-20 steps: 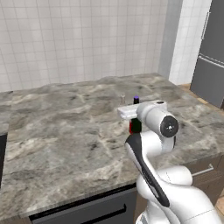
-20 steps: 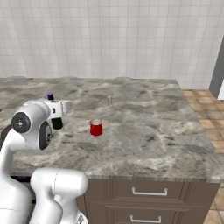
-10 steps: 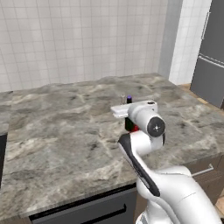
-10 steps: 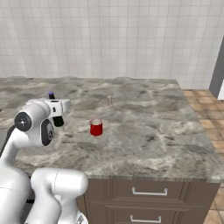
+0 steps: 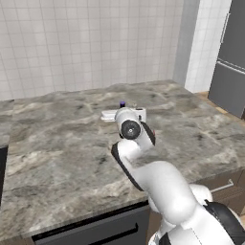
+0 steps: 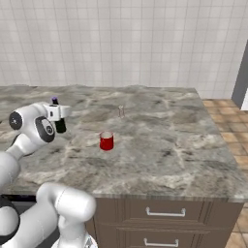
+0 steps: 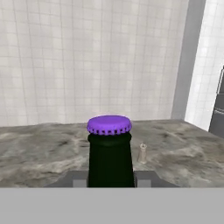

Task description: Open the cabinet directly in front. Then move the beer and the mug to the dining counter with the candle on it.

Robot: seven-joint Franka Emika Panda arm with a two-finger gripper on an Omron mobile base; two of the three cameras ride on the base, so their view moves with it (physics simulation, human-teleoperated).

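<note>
Purple cap and dark glass neck of the beer bottle (image 7: 110,151) stand right in front of my hand camera, so I read the gripper (image 6: 60,119) as partly closed on the bottle, holding it upright over the counter (image 6: 184,140); the finger tips themselves I cannot make out. The red mug (image 6: 106,141) already stands on the stone, well apart from the bottle toward the middle, and a small pale candle (image 6: 121,112) stands behind it. My judgement: the bottle is in transit to this counter, the last item to place. Next I need to lower it straight down onto bare stone beside the mug, keep it vertical, then open. Against a second ago, the hand and bottle have carried further left and away from the mug; the mug has not shifted.
</note>
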